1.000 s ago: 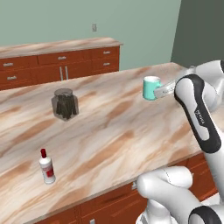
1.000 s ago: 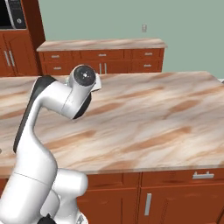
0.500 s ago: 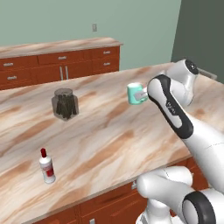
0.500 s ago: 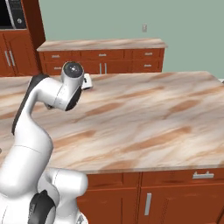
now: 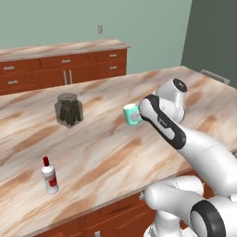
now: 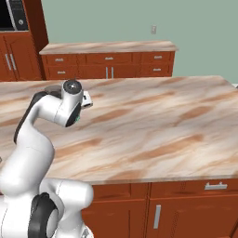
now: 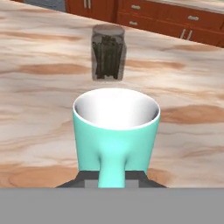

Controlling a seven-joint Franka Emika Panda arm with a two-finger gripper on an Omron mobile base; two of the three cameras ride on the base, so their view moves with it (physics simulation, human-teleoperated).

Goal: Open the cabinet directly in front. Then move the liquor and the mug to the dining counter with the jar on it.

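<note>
My gripper (image 7: 111,177) is shut on the handle of the teal mug (image 7: 115,129), which stays upright with its white inside showing. In the left base view the mug (image 5: 131,114) hangs over the middle of the dining counter (image 5: 106,152), held at the gripper (image 5: 139,116), to the right of the jar (image 5: 69,109). Straight beyond the mug stands the jar (image 7: 107,52), clear glass with dark contents. The liquor (image 5: 49,176), a white bottle with a red cap, stands upright near the counter's front left edge. The cabinet is at the far left of the right base view.
A narrower wall-side marble counter (image 5: 65,48) over drawers runs along the green back wall. The dining counter's front edge (image 6: 153,179) lies just ahead of the base, with drawers below. A tall cabinet with a microwave (image 6: 16,16) stands at the far left.
The arm has swung left with the mug, carrying it from the counter's right side toward the middle and closer to the jar. Jar and liquor have not moved.
</note>
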